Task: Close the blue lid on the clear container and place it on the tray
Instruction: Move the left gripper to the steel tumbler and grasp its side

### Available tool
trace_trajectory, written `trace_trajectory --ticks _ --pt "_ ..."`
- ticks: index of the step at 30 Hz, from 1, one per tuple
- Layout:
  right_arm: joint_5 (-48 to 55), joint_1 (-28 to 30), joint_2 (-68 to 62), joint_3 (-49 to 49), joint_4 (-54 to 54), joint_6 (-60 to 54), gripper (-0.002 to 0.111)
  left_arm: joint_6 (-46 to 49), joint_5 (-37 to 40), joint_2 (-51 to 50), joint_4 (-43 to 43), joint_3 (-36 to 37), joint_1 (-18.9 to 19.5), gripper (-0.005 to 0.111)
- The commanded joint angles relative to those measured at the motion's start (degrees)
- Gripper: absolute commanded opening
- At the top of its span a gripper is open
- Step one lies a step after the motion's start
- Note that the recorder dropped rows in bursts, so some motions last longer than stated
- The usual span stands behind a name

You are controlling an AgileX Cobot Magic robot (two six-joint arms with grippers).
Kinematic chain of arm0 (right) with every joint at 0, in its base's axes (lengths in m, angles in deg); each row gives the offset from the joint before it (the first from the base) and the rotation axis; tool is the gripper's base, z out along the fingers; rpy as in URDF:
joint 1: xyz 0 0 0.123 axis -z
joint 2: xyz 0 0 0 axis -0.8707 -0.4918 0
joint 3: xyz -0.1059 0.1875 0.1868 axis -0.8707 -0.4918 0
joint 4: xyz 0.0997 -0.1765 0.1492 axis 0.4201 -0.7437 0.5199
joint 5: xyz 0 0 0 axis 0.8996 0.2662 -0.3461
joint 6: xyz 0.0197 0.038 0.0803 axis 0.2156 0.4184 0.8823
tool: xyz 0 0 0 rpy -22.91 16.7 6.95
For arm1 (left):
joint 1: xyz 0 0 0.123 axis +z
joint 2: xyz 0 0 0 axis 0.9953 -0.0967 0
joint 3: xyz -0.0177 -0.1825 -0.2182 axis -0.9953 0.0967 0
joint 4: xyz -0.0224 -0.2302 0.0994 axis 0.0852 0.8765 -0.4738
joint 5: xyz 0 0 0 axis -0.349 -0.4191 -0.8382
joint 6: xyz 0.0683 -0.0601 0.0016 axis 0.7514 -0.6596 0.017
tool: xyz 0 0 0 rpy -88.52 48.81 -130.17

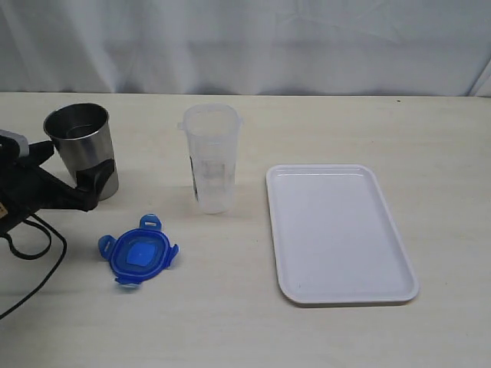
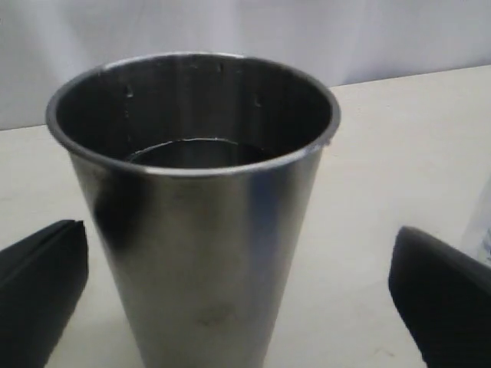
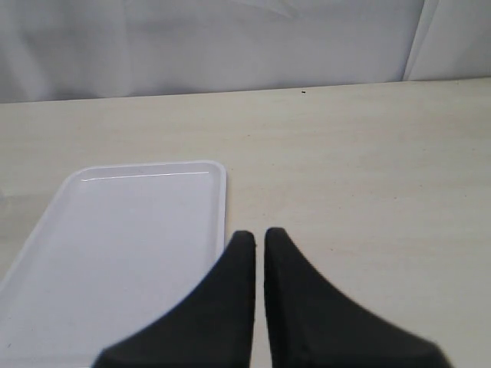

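The clear container (image 1: 211, 157) stands upright and uncovered in the middle of the table. The blue lid (image 1: 140, 251) lies flat on the table in front of it, to the left. The white tray (image 1: 337, 230) lies bare on the right. My left gripper (image 1: 69, 172) is open at the far left, its fingers on either side of a steel cup (image 1: 83, 147) without touching it. In the left wrist view the left gripper (image 2: 238, 238) straddles the cup (image 2: 199, 215) with gaps on both sides. My right gripper (image 3: 259, 234) is shut on nothing, in the air short of the tray (image 3: 130, 230).
A white curtain (image 1: 245, 38) closes off the back of the table. A black cable (image 1: 31, 253) loops near the left arm. The right arm is outside the exterior view.
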Motion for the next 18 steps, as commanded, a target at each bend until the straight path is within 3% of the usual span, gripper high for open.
trace_trajectory --ticks 1,18 --pt "0.04 -0.09 0.31 -0.11 0.23 0.16 0.005 0.35 -0.89 -3.43 -0.18 -2.66 -0.12 0.102" --pt "0.04 -0.09 0.31 -0.11 0.23 0.16 0.005 -0.64 -1.46 -7.38 -0.17 -9.46 -0.12 0.102"
